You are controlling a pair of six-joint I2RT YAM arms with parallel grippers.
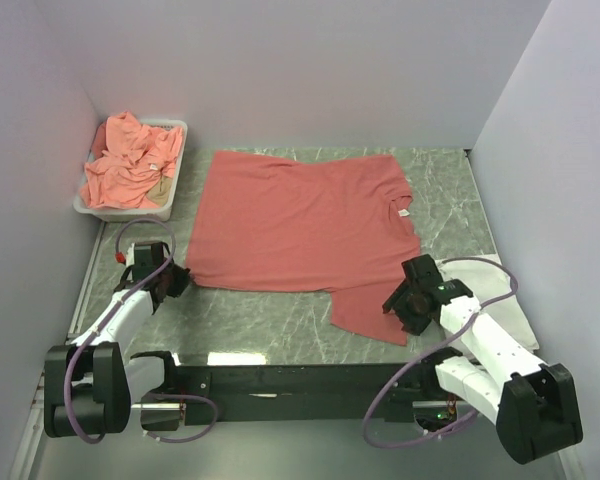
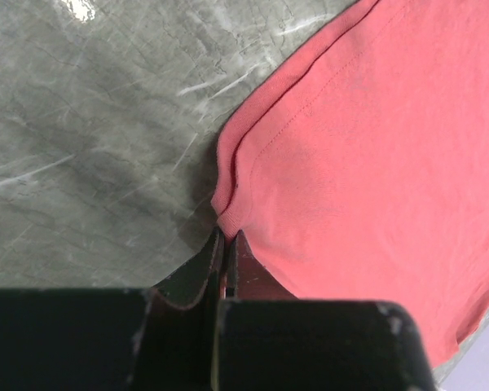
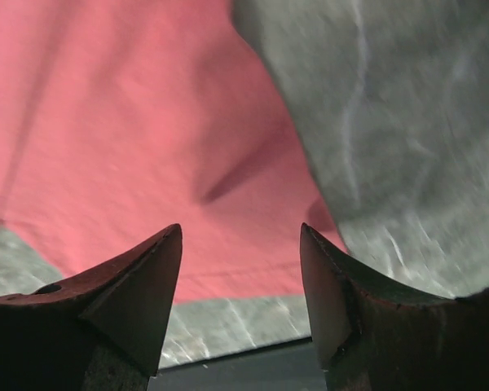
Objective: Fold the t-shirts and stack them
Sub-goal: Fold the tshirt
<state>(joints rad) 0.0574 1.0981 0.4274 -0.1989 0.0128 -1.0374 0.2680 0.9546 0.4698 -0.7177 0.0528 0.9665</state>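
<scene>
Since the shirt [image 1: 300,220] lies spread flat on the table [image 1: 270,340], neck to the right, it looks laid out for folding. Left gripper [image 2: 226,244] is pinched tight on the near-left hem corner, probably to anchor or lift that edge. Right gripper [image 1: 398,300] hovers over the near sleeve [image 1: 365,315], jaws apart, holding nothing; likely lining up a grab. Other shirts [image 1: 125,170] sit crumpled in the tray [image 1: 180,130], far left, waiting. White folded garment [image 1: 512,305] lies beside the right arm, plausibly the stack's base.
</scene>
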